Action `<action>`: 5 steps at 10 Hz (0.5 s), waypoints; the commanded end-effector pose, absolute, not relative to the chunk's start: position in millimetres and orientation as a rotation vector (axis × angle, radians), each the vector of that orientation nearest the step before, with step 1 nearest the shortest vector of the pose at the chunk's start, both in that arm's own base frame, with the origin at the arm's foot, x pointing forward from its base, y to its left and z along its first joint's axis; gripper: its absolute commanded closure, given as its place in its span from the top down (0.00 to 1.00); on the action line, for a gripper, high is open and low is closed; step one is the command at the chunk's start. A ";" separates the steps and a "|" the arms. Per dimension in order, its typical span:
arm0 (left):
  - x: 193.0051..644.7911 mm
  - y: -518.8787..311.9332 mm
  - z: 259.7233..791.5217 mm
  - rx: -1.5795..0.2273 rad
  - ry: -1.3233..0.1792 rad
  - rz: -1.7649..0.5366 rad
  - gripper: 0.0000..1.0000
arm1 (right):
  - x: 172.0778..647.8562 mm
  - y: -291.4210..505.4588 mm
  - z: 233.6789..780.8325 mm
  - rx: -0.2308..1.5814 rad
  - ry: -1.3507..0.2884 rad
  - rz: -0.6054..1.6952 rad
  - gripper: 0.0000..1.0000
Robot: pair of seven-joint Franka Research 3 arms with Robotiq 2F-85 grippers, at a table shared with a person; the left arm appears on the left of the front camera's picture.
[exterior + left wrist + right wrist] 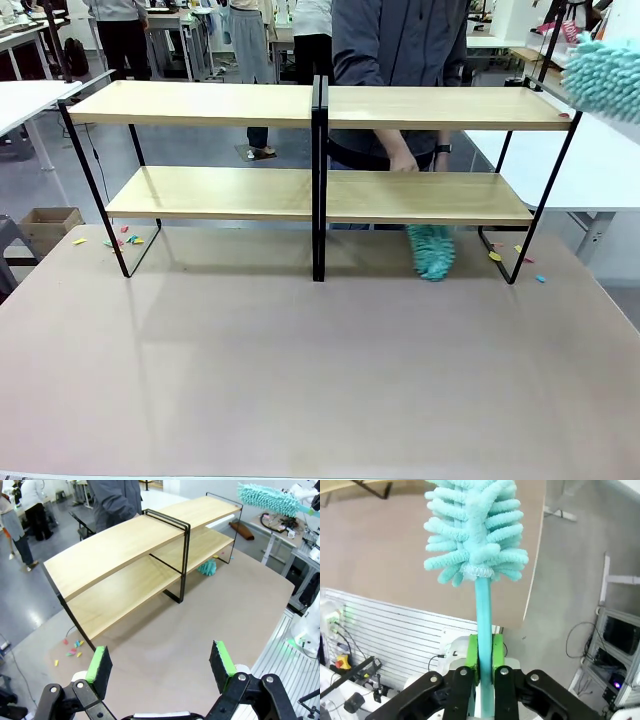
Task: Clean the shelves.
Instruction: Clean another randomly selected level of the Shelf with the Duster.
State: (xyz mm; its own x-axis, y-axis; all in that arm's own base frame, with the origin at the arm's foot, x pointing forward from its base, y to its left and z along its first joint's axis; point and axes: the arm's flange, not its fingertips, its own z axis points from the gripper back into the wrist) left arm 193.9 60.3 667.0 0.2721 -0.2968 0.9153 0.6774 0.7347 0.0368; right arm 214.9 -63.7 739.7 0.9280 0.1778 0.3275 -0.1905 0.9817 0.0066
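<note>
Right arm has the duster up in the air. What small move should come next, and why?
Probably lower the duster onto the right end of the top board. The right gripper clamps its handle, the head hangs off that end, clear of the wood, and the person's hand is down by the lower board, a second duster beneath it.

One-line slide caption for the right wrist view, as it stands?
Right gripper shut on the thin handle of a fluffy turquoise microfibre duster, with the brown tabletop behind it.
</note>
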 end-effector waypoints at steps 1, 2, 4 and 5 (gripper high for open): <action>191.9 60.6 668.0 -0.391 -1.117 -0.671 1.00 | 202.2 -95.3 749.0 0.247 -0.404 0.395 0.12; 191.9 60.6 668.0 -0.391 -1.117 -0.671 1.00 | 197.7 -109.2 753.0 0.340 -0.405 0.502 0.12; 191.9 60.6 668.0 -0.391 -1.117 -0.671 1.00 | 188.7 -132.6 753.8 0.516 -0.338 0.779 0.12; 191.9 60.6 668.0 -0.391 -1.117 -0.671 1.00 | 187.3 -139.5 750.0 0.567 -0.328 0.869 0.12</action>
State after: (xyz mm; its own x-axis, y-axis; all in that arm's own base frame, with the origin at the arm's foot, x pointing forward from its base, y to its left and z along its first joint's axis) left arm 193.8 60.4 667.2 0.2718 -0.2969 0.9154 0.6772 0.7348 0.0372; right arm 182.7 -133.4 740.1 0.6611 0.5433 0.5175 -0.7288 0.6289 0.2708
